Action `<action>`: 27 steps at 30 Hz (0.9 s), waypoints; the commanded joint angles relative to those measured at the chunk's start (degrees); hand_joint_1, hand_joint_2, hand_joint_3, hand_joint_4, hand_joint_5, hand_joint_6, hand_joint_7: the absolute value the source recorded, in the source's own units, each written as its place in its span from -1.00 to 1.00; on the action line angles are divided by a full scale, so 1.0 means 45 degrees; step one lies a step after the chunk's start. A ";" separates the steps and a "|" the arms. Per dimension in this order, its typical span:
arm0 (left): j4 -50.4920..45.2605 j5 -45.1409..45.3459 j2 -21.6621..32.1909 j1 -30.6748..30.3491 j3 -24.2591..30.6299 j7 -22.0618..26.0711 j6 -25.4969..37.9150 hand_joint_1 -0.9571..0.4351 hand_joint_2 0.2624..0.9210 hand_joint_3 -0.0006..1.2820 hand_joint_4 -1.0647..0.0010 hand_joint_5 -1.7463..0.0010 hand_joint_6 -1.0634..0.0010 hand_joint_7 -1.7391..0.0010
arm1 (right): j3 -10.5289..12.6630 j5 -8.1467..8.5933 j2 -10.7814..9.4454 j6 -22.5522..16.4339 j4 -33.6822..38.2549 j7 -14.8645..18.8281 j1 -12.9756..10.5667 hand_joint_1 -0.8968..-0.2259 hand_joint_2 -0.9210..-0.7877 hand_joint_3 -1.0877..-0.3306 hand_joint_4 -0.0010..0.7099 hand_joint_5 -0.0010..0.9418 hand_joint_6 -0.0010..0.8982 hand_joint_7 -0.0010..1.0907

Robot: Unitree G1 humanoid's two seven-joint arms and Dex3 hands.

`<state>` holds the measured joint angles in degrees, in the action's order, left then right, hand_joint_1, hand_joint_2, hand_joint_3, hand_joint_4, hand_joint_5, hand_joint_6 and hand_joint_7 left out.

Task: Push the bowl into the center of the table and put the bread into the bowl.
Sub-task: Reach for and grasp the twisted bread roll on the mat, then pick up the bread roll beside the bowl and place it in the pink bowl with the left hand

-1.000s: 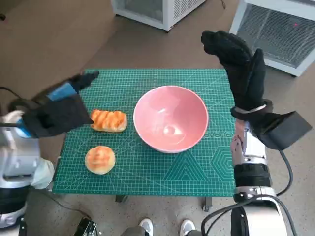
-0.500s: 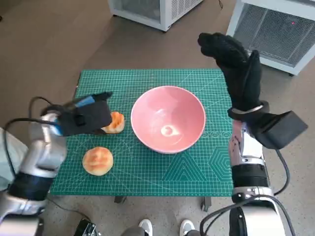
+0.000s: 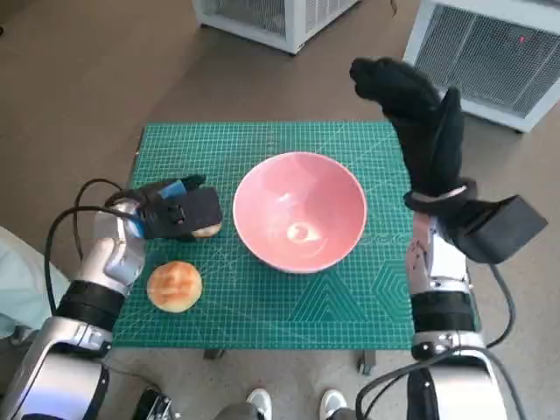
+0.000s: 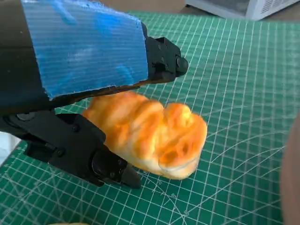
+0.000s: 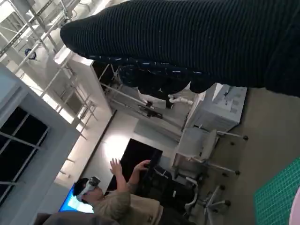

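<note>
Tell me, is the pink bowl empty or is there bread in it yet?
Empty: the pink bowl shows only its glossy inside; both breads lie on the mat.

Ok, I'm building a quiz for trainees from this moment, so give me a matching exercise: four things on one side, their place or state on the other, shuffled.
Things:
1. pink round bowl
2. elongated golden twisted bread
3. round golden bun
4. right hand

Places or states:
A. raised above the table's far right corner, holding nothing
B. between the left hand's fingers
C. middle of the green cutting mat
D. near the mat's front left corner

Pairs: 1-C, 2-B, 3-D, 4-A
</note>
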<state>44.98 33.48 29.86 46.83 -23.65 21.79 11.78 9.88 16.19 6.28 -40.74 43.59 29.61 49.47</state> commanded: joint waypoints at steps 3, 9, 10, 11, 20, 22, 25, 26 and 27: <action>0.1531 0.0283 -0.0390 0.0653 -0.0309 -0.0633 -0.0771 0.32 0.60 -0.96 0.50 0.97 0.28 0.95 | 0.0008 0.0129 -0.0026 0.0215 0.0015 0.0153 -0.0202 -0.26 -1.00 -0.10 -0.42 -1.00 -0.85 -0.05; 0.2649 0.0675 -0.0492 0.0945 -0.0620 -0.1703 -0.1482 0.42 0.86 -0.93 -0.26 0.44 -0.18 0.50 | 0.0019 0.0176 0.0023 0.0217 -0.0076 0.0175 -0.0269 -0.28 -1.00 -0.09 -0.42 -0.99 -0.85 -0.03; 0.2788 0.0725 -0.0487 0.0969 -0.0642 -0.1934 -0.1622 0.40 0.91 -0.89 -0.28 0.12 -0.12 0.21 | 0.0027 0.0185 0.0037 0.0222 -0.0089 0.0181 -0.0276 -0.28 -1.00 -0.09 -0.42 -0.99 -0.85 -0.03; 0.2914 0.0755 -0.0489 0.0998 -0.0658 -0.2102 -0.1733 0.39 0.94 -0.89 -0.30 -0.09 -0.13 0.06 | 0.0032 0.0190 0.0045 0.0226 -0.0097 0.0184 -0.0279 -0.28 -1.00 -0.09 -0.42 -0.99 -0.85 -0.03; 0.2671 0.0660 -0.0097 0.1075 -0.0459 -0.2927 -0.2394 0.38 0.99 -0.88 -0.27 -0.42 -0.19 -0.23 | 0.0079 0.0218 0.0066 0.0202 -0.0092 0.0187 -0.0323 -0.27 -1.00 -0.08 -0.41 -0.99 -0.86 -0.02; 0.2173 0.0519 0.0075 0.1074 -0.0251 -0.2856 -0.2352 0.38 1.00 -0.88 -0.26 -0.43 -0.19 -0.25 | 0.0079 0.0216 0.0061 0.0203 -0.0109 0.0176 -0.0332 -0.27 -1.00 -0.08 -0.41 -0.99 -0.86 -0.01; 0.0855 0.0216 0.0406 0.0945 0.0225 -0.2615 -0.2113 0.38 1.00 -0.88 -0.26 -0.42 -0.18 -0.27 | 0.0067 0.0211 0.0047 0.0205 -0.0169 0.0151 -0.0357 -0.27 -1.00 -0.07 -0.41 -0.99 -0.86 -0.01; 0.0166 0.0105 0.0544 0.0828 0.0461 -0.2526 -0.1989 0.38 1.00 -0.88 -0.27 -0.42 -0.18 -0.27 | 0.0067 0.0216 0.0051 0.0210 -0.0187 0.0151 -0.0363 -0.27 -1.00 -0.07 -0.41 -0.99 -0.86 -0.01; -0.0344 0.0042 0.0636 0.0724 0.0633 -0.2449 -0.1879 0.38 1.00 -0.88 -0.28 -0.41 -0.18 -0.27 | 0.0068 0.0221 0.0055 0.0215 -0.0198 0.0152 -0.0366 -0.27 -1.00 -0.07 -0.41 -0.99 -0.86 -0.01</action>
<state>51.03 35.09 30.21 50.09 -23.67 9.74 2.21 10.16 17.13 6.43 -40.63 42.75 30.06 49.36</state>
